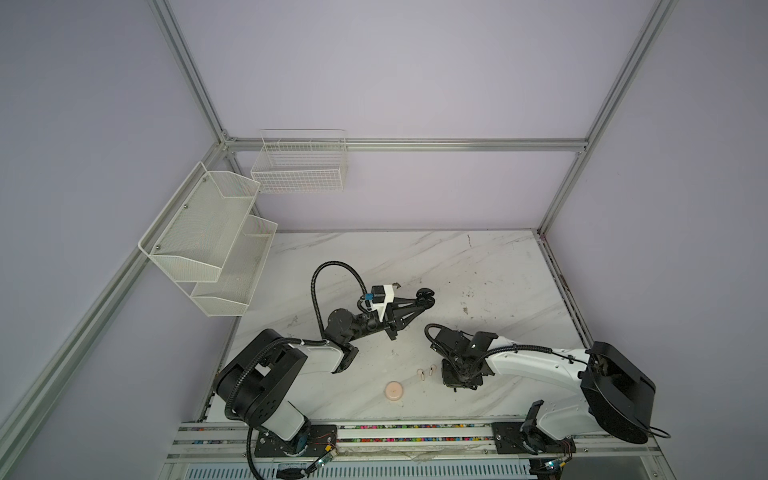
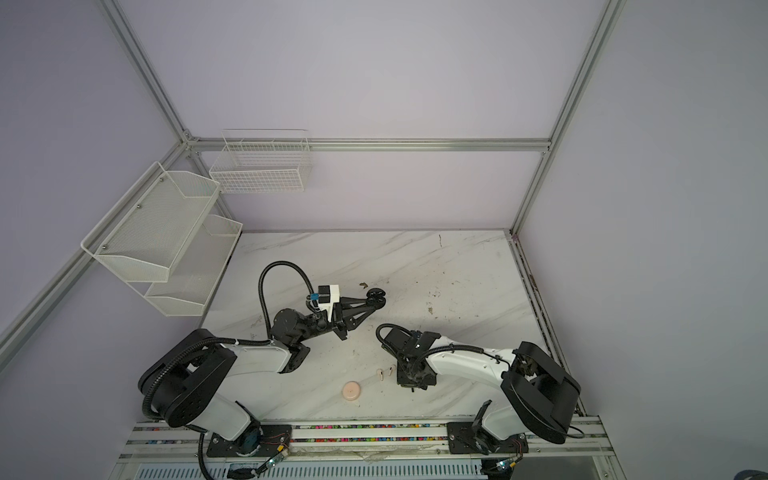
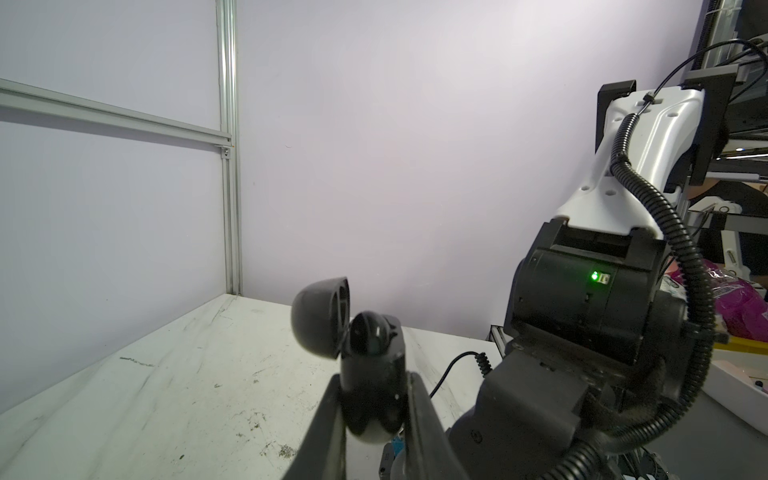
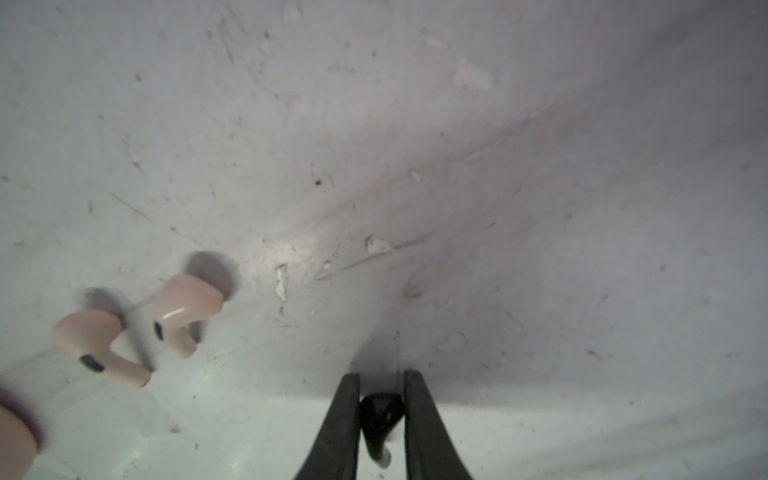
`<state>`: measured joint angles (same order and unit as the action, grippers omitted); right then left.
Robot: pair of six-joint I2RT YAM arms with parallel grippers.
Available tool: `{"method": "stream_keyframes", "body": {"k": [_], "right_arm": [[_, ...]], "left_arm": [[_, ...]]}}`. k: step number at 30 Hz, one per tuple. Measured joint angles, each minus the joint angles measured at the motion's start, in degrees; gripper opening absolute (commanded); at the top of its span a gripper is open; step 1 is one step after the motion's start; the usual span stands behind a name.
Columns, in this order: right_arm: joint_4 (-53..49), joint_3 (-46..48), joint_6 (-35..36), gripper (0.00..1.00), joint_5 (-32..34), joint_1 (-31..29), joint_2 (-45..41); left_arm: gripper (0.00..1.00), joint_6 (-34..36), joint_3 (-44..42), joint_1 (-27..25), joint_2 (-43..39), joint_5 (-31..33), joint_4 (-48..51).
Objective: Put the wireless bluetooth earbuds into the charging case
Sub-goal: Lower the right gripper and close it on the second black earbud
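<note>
Right end effector (image 4: 382, 376): pinched shut on black earbud (image 4: 380, 415), low over desk (image 4: 457, 166).
Left end effector (image 3: 372, 378): clamped on black case (image 3: 370, 390) (lid hinged open), mid-desk.
Pink earbuds (image 4: 187, 307): two, loose on desk, just beside right end effector.
Pink case (image 1: 394, 390): near them.

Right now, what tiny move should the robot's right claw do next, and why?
Probably open a little, to grip the earbud afresh. The right gripper looks closed on the black earbud, down close to the table. The left gripper holds the black case with its lid open, so carrying the earbud there likely comes after.
</note>
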<state>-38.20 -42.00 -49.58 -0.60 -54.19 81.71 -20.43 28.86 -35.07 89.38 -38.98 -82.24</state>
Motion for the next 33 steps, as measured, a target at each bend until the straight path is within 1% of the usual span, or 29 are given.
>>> {"method": "stream_keyframes", "body": {"k": [3,5,12,18,21,33], "right_arm": [[0.0,0.0,0.0,0.21,0.4,0.4,-0.1],[-0.1,-0.1,0.0,0.23,0.7,0.6,-0.1],[-0.2,-0.2,0.0,0.24,0.7,0.6,-0.1],[-0.2,-0.2,0.1,0.30,0.2,0.6,-0.1],[-0.2,-0.2,0.2,0.32,-0.4,0.6,-0.1],[-0.3,-0.2,0.4,0.30,-2.1,0.7,-0.1]], "left_arm": [[0.00,0.0,0.0,0.0,0.0,0.0,0.0],[0.00,0.0,0.0,0.0,0.0,0.0,0.0],[0.00,0.0,0.0,0.0,0.0,0.0,0.0],[0.00,0.0,0.0,0.0,0.0,0.0,0.0],[0.00,0.0,0.0,0.0,0.0,0.0,0.0],[0.00,0.0,0.0,0.0,0.0,0.0,0.0]]}}
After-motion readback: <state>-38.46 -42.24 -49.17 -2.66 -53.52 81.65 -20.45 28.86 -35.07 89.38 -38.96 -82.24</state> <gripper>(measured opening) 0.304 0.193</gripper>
